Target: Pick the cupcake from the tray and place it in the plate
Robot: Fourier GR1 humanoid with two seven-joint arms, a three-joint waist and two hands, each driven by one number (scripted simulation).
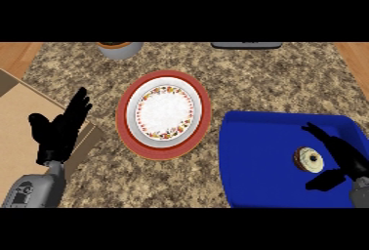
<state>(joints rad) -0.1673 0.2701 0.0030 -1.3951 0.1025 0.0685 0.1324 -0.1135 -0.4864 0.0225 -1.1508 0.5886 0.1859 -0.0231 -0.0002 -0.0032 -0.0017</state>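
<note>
1. Cupcake (pixel 310 159): it sits on the blue tray (pixel 267 156), toward the tray's right side, well to the right of the plate (pixel 164 112) and lower in the view; pale top, with a brown edge showing on its left
2. The plate is white with a flowered rim and holds nothing; it rests on a larger red underplate (pixel 125 117), whose rim shows all round it
3. The tray lies on the speckled stone counter (pixel 274 83), just right of the plate, its upper left corner close to the underplate's rim but apart from it
4. The right hand (pixel 351 160) comes in far right of the plate, over the tray; it is open, with its fingers (pixel 324 136) stretched out straight past the cupcake's upper side and its thumb (pixel 324 181) spread below, so the cupcake lies in the gap between them; nothing is curled round it, and I cannot tell whether any finger touches it
5. The left hand (pixel 61 128) rests to the left of the plate, open, fingers straight and pointing up, partly over a tan flat surface (pixel 22 122) at the counter's edge; it holds nothing
6. Above the plate, at the view's upper edge, stands a grey bowl (pixel 119 49); further right of it, a dark flat object (pixel 245 45) is cut off by the edge
</note>
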